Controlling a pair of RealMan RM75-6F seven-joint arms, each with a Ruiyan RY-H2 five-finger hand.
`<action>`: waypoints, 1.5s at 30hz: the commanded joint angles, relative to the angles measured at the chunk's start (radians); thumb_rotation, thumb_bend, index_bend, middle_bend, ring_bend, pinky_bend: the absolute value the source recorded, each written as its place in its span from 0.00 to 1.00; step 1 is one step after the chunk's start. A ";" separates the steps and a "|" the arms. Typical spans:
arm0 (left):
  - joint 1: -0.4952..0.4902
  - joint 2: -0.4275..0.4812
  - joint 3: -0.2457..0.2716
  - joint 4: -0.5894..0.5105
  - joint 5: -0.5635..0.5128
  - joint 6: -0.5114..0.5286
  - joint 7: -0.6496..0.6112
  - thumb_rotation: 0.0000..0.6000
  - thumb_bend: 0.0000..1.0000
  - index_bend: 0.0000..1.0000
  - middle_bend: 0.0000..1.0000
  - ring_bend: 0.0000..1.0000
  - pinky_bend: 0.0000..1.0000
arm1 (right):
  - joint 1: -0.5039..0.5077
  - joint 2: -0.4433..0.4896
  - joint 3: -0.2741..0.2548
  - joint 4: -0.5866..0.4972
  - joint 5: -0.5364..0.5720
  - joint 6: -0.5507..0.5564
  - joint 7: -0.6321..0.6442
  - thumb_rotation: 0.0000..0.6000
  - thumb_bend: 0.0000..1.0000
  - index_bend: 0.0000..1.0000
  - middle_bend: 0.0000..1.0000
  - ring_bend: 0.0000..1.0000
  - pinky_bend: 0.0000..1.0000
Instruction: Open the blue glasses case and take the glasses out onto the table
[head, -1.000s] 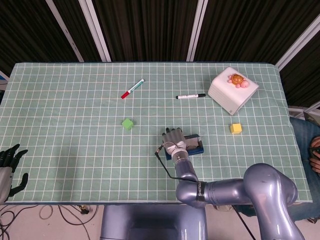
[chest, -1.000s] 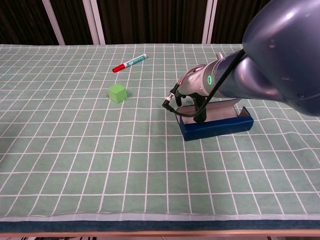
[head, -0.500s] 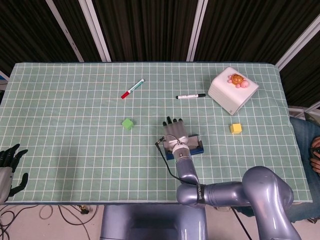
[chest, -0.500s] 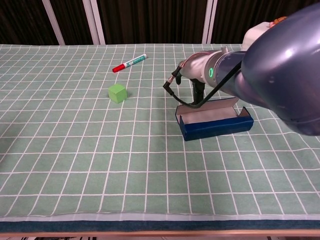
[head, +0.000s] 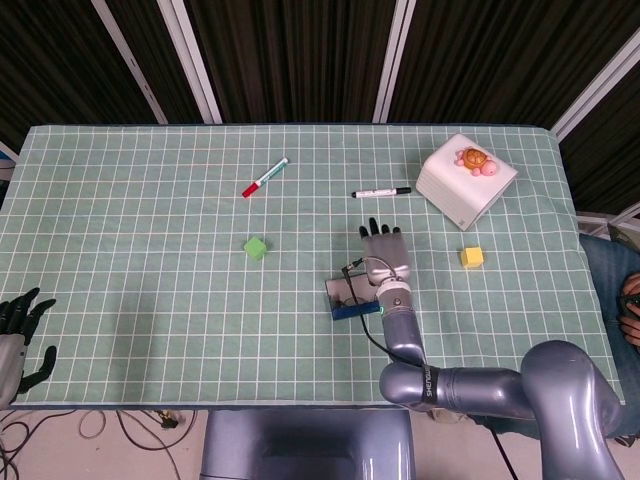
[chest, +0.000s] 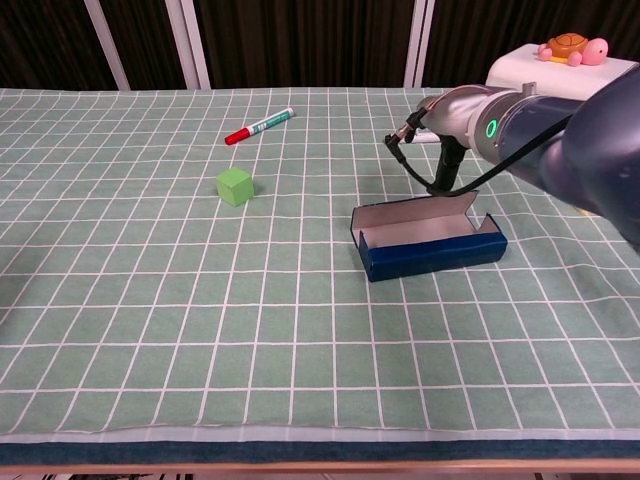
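Note:
The blue glasses case (head: 350, 298) (chest: 428, 245) lies open near the table's middle, its lid standing up at the back. From the chest view only pale lining shows inside; I see no glasses. My right hand (head: 383, 250) hovers just behind the case's right end, fingers stretched out and apart, holding nothing. In the chest view its wrist (chest: 470, 118) and a black cable show above the lid. My left hand (head: 20, 330) hangs off the table's front left corner, fingers spread and empty.
A green cube (head: 256, 248) (chest: 235, 186) sits left of the case. A red marker (head: 265, 177) (chest: 259, 126) and a black marker (head: 381, 192) lie further back. A yellow cube (head: 472, 257) and a white box with a turtle toy (head: 466, 180) stand at the right.
My right hand has lifted off the case's left end and moved right and back, leaving the lid standing open. The left hand has not moved.

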 joint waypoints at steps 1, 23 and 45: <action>0.000 -0.002 -0.001 0.004 0.003 0.003 0.005 1.00 0.47 0.13 0.00 0.00 0.02 | -0.022 0.021 0.003 -0.007 -0.021 -0.008 0.012 1.00 0.36 0.18 0.10 0.17 0.23; 0.000 -0.004 -0.003 0.004 -0.003 0.002 0.005 1.00 0.47 0.13 0.00 0.00 0.02 | -0.230 0.255 -0.125 -0.342 -0.303 0.006 0.128 1.00 0.32 0.14 0.08 0.13 0.23; 0.001 -0.004 -0.001 0.002 -0.005 0.000 0.008 1.00 0.47 0.12 0.00 0.00 0.02 | -0.378 0.147 -0.225 -0.276 -0.596 0.114 0.163 1.00 0.17 0.08 0.04 0.11 0.23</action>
